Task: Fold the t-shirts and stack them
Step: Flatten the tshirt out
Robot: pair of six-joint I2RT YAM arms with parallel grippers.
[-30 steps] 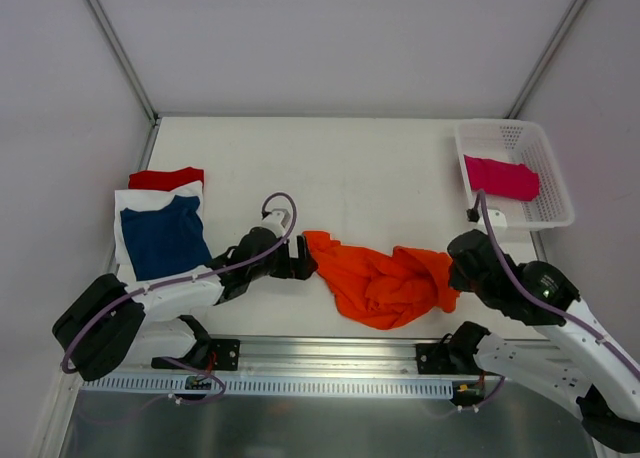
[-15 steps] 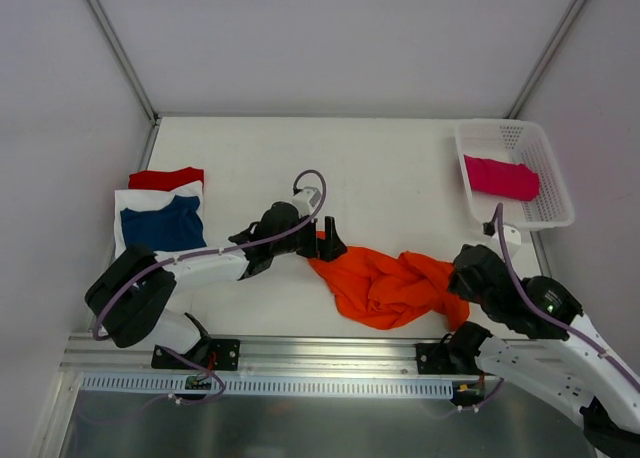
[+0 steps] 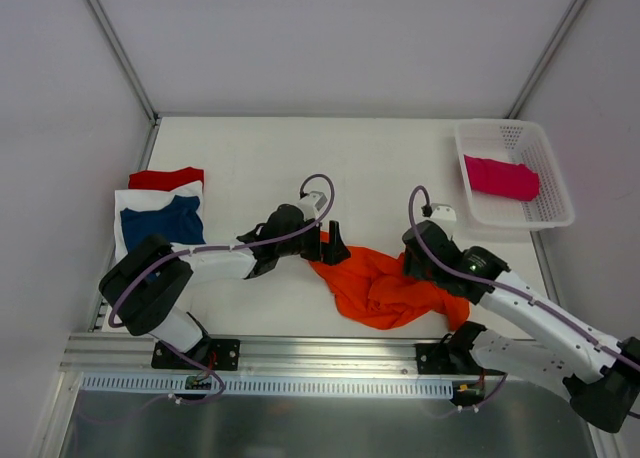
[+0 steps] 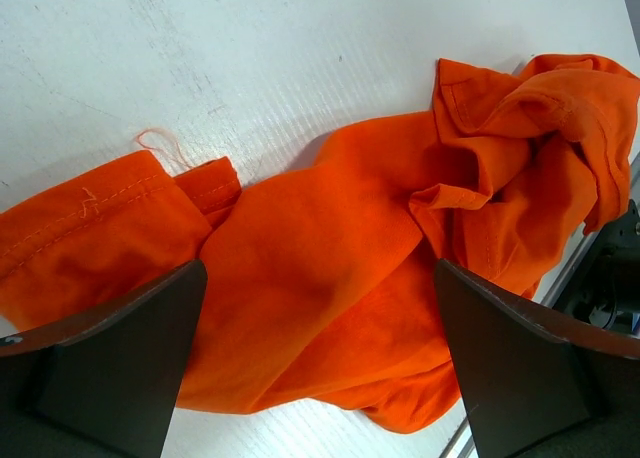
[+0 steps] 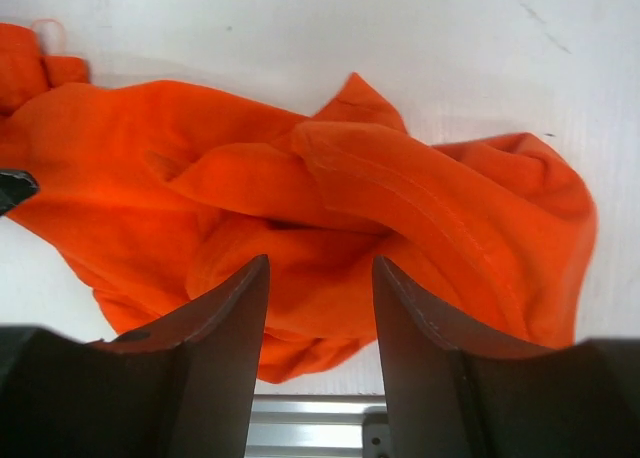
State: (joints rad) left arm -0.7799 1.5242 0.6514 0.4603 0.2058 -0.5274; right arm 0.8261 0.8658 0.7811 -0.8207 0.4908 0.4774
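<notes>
The orange t-shirt (image 3: 380, 288) is lying crumpled at lower centre, looking light and limp; left gripper (image 3: 334, 246) is gaping wide, right gripper (image 5: 320, 263) hovering parted, neither gripping; its stitched hem (image 4: 80, 213) is probably offering the firmest hold

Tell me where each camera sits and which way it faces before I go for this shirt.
Top external: fixed above and behind the bases, looking down on the table; left arm and right arm show.
Left wrist: on the left arm, looking down at the orange t-shirt; left gripper wide open.
Right wrist: looking down at the shirt's bunched folds; right gripper open.
Shared: all three see the orange t-shirt.
</notes>
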